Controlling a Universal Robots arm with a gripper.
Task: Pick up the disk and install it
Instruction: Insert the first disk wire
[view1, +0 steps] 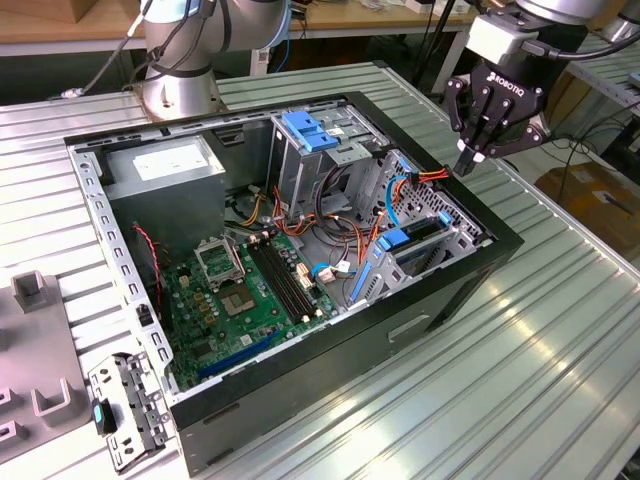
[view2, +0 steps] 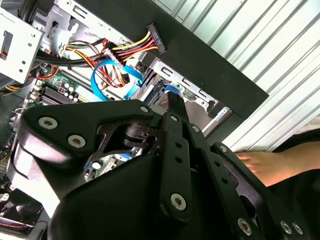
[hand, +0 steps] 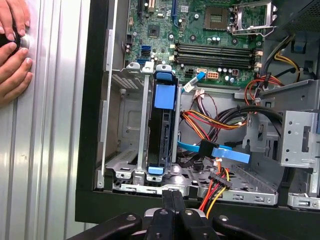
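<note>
The disk (hand: 162, 131) stands on edge in the drive cage (hand: 125, 125) at the open computer case's front corner, its blue rail and tab (hand: 165, 95) facing up. The exterior view shows the disk (view1: 415, 240) in that cage near the case's right wall. My gripper (view1: 468, 160) hangs just above and outside that wall, apart from the disk. Its fingers (hand: 172, 197) are pressed together with nothing between them. In the second wrist view the gripper (view2: 175, 102) points down toward the cage's blue tab.
Loose power and blue data cables (hand: 220, 155) lie beside the cage. A grey power-supply box (view1: 165, 165), a blue-latched metal cage (view1: 310, 130) and the motherboard (view1: 240, 290) fill the case. A person's hands (hand: 12, 50) rest on the ribbed table. A metal bracket (view1: 125, 405) lies outside.
</note>
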